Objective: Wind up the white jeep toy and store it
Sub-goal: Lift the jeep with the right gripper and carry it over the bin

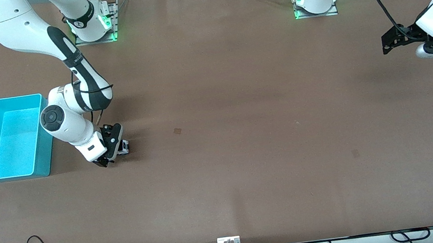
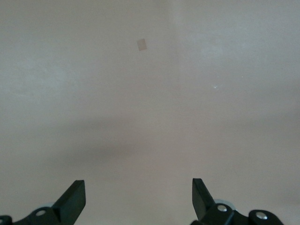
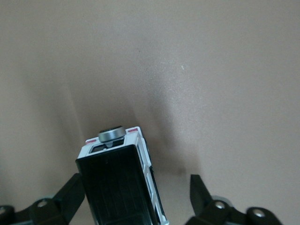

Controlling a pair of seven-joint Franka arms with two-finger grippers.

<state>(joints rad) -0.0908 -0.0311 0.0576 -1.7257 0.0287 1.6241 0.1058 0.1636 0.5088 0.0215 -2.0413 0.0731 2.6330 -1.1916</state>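
Observation:
The white jeep toy (image 1: pixel 123 147) stands on the brown table beside the blue bin, on the side toward the table's middle. In the right wrist view its black roof (image 3: pixel 117 180) and a spare wheel at its end show between the fingers. My right gripper (image 1: pixel 114 153) is low over the jeep and open around it (image 3: pixel 136 182): one finger is close against one side, and a gap stays on the other side. My left gripper (image 1: pixel 390 43) waits in the air at the left arm's end of the table, open and empty (image 2: pixel 138 185).
An empty blue bin (image 1: pixel 45 156) stands at the right arm's end of the table, close to the right arm's wrist. A small square patch (image 1: pixel 177 131) marks the table near its middle and another, fainter one shows in the left wrist view (image 2: pixel 142 44).

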